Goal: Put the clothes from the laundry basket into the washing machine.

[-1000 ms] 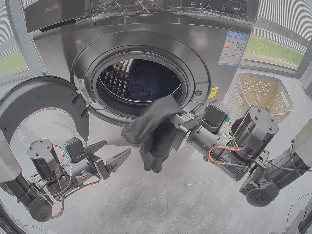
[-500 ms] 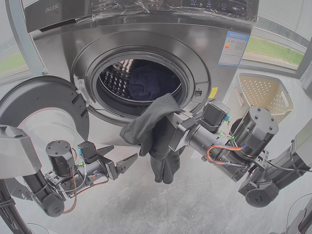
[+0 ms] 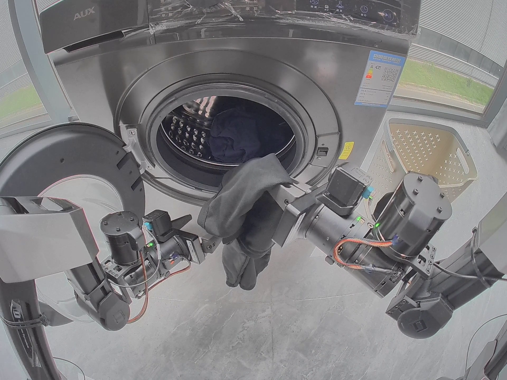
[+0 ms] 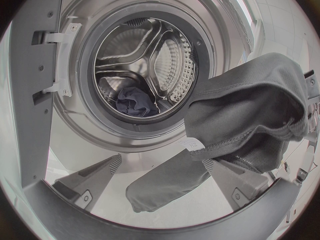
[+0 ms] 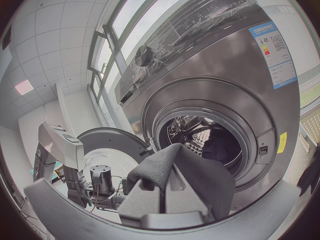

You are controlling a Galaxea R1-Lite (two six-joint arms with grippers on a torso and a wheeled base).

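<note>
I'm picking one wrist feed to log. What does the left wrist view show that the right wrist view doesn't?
Only the left wrist view: the left end effector, open near the dark grey garment's hanging end, and the garment's white tag. Only the right wrist view: the control dial, the energy label. Both: the right end effector, the dark grey garment it holds and the navy garment in the drum.

On the right gripper [image 3: 282, 190], the closed fingertips are covered by the grey garment [image 3: 240, 196] draped over them, so the pinched fold is hidden. One fingertip [image 4: 207, 165] of the left gripper [image 4: 161, 164] is partly buried under the garment's hem; whether cloth is touched there cannot be told. Beyond the right fingers, the laundry basket [image 3: 422, 133] is partly hidden by the right arm [image 3: 412, 212]. The kind of dark cloth [image 4: 136, 102] in the drum [image 4: 166, 60] cannot be made out.
</note>
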